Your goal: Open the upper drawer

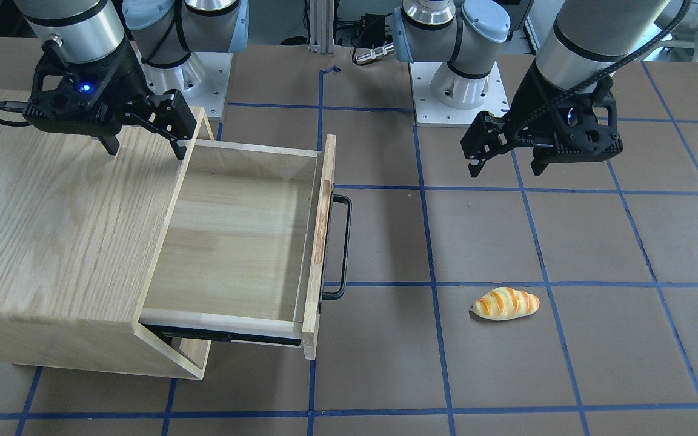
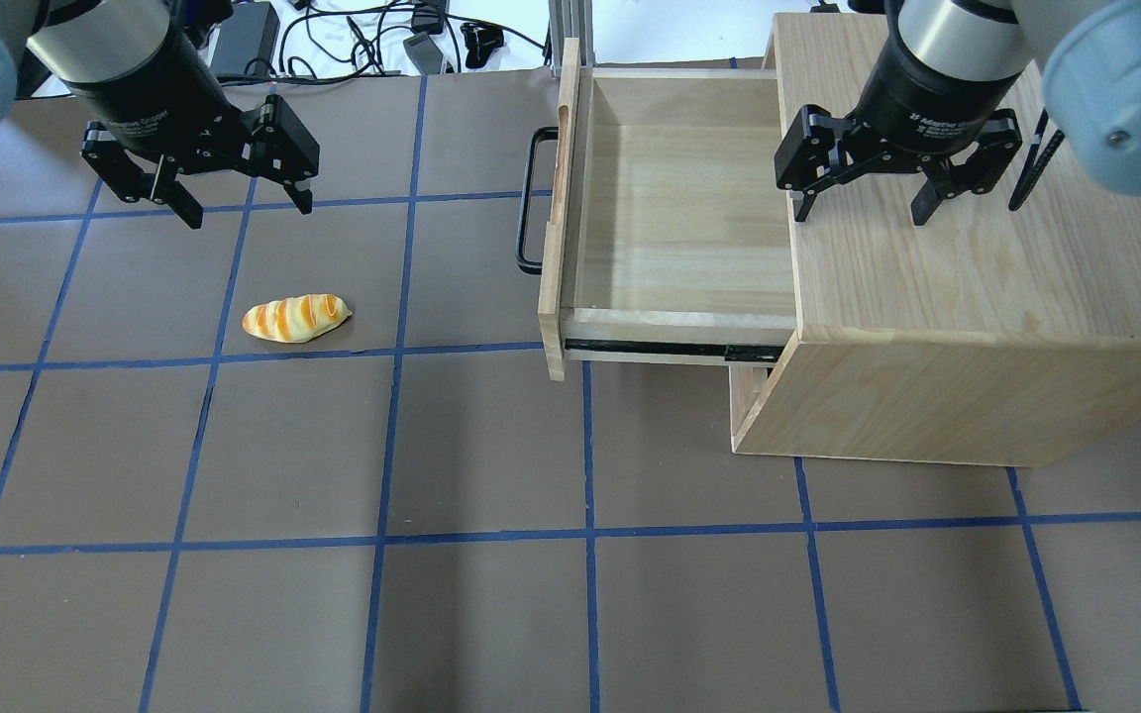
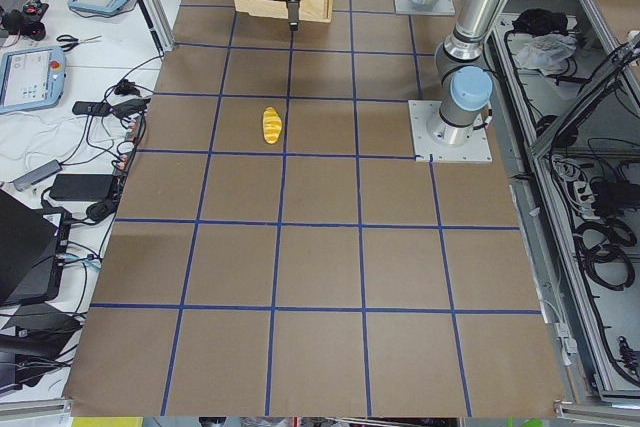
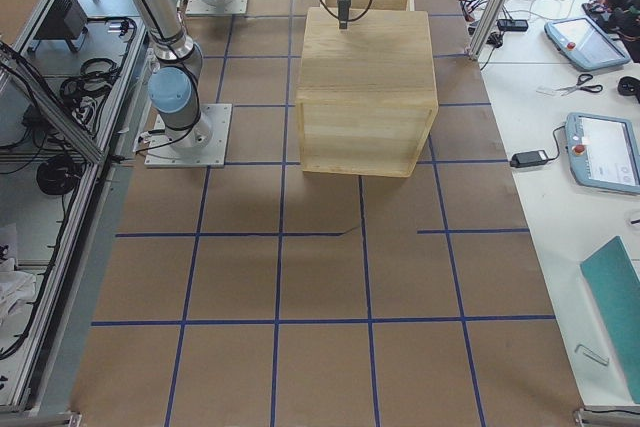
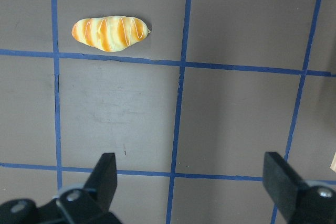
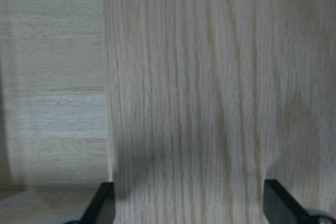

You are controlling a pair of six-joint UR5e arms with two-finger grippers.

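A striped bread roll (image 2: 295, 318) is lying on the taped brown surface (image 2: 491, 604) — well apart from the oak-grain cabinet (image 2: 986, 297).

Lighting's bright and even from overhead, with soft, short shadows like the thin one under the bread (image 1: 505, 303). Fixed cams look sharp. There's a faint sheen on the drawer (image 1: 234, 206) floor. Right wrist cam is mushy: the cabinet (image 6: 210, 77) grain is too close, with a dark patch low down. Left wrist cam is dimmer, fingers (image 5: 106, 176) dark.

Upper drawer (image 2: 679, 218) juts from cabinet (image 2: 977, 287); bread roll (image 2: 295, 318) well apart on table (image 2: 491, 614).
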